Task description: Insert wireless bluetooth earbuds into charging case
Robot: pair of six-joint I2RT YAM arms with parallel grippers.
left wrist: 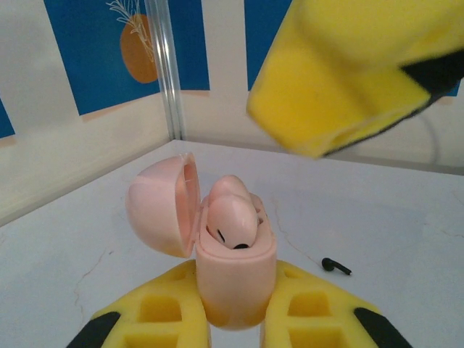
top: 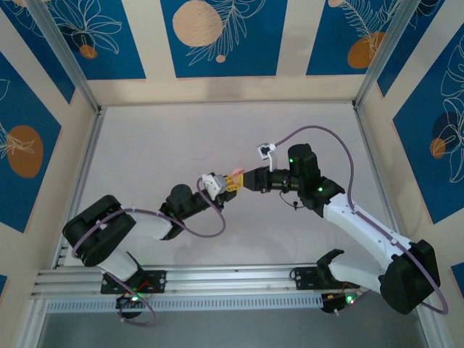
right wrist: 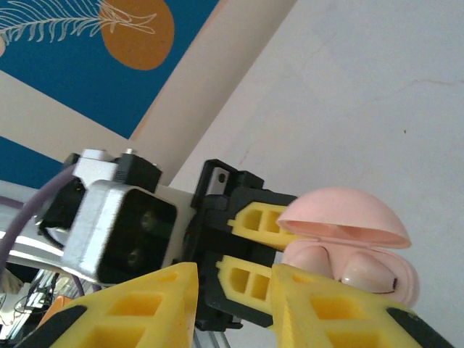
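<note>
Left fingers (left wrist: pixel 156 312) clenched on case (left wrist: pixel 235 290), lid open, held above mid-table (left wrist: pixel 406 217). Right fingers (right wrist: pixel 138 304) slightly apart, nothing between them, just over the case. One black bud (left wrist: pixel 336 266) lies flat on the table right of the case, long axis left-right in left wrist view; right arm nearer. Two pink pieces (left wrist: pixel 232 221) seated. One case.

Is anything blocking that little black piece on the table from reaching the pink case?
Nothing visible does: bare table lies between the black earbud and the case, whose lid stands open in the left gripper.
</note>
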